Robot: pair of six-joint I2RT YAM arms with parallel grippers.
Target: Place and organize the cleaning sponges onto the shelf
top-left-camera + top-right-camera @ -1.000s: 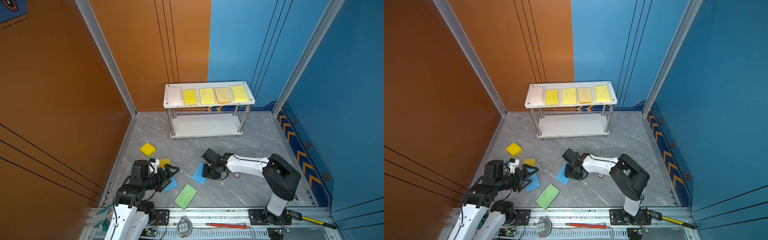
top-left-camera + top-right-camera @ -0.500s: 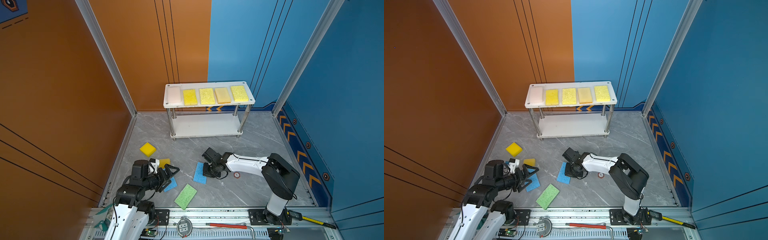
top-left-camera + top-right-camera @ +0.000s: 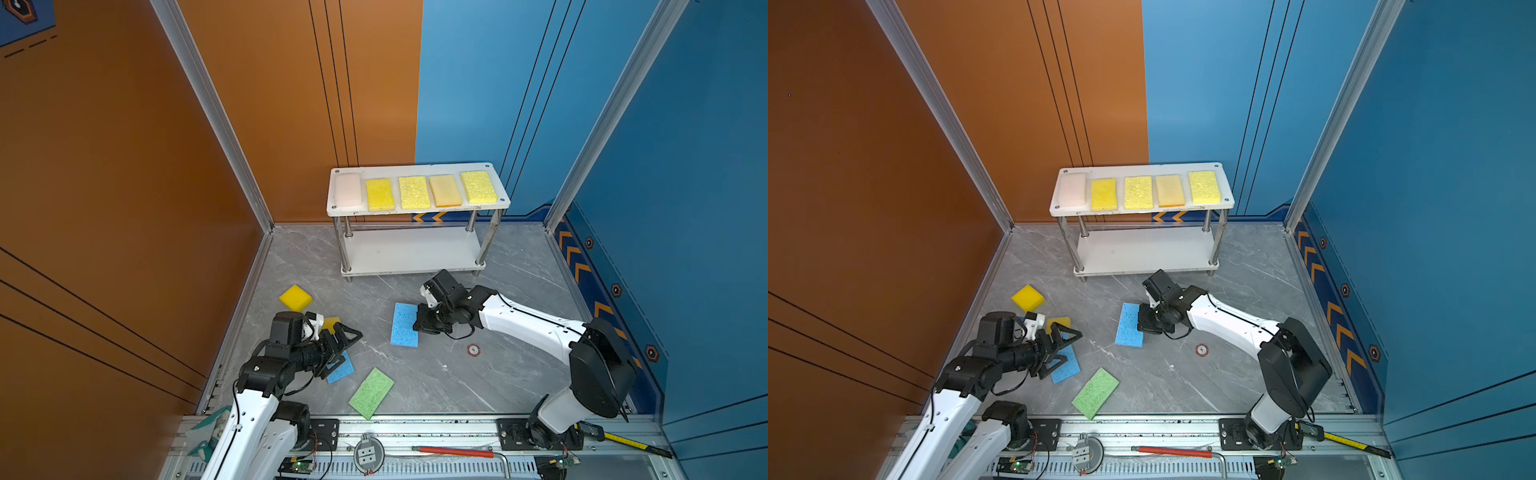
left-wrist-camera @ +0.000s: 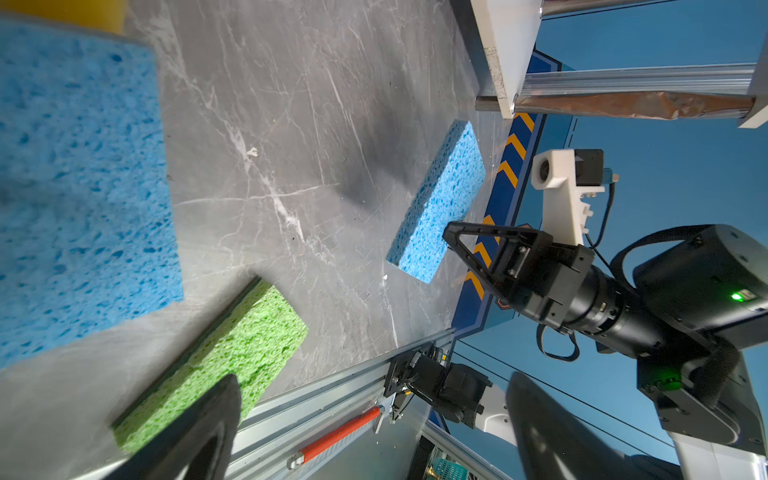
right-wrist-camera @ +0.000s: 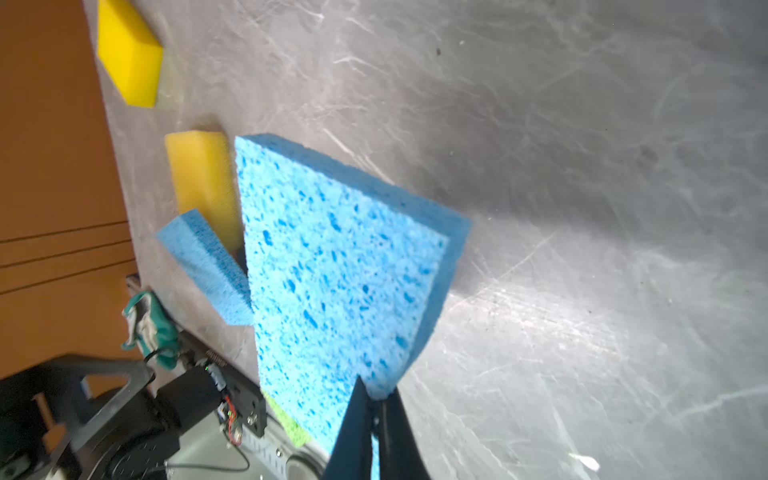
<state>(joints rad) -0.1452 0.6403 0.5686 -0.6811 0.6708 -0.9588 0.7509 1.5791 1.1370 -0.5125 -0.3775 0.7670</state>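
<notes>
Since the frame one second earlier, the right gripper (image 3: 417,326) has been closed and carried, together with the blue sponge (image 3: 403,326), a little nearer the shelf (image 3: 415,210). Its fingers (image 5: 353,415) are clamped on one edge of that sponge (image 5: 332,270), which is tilted over the grey bench (image 3: 436,374); whether it is fully lifted cannot be told. The left gripper (image 3: 345,347) is held above the second blue sponge (image 3: 341,369), with its fingers spread wide apart and nothing between them. The green sponge (image 3: 371,392), the yellow sponge (image 3: 295,298) and the yellow-orange sponge (image 3: 331,322) are seen lying on the bench. A row of five sponges (image 3: 413,192) is set on the shelf's top board.
</notes>
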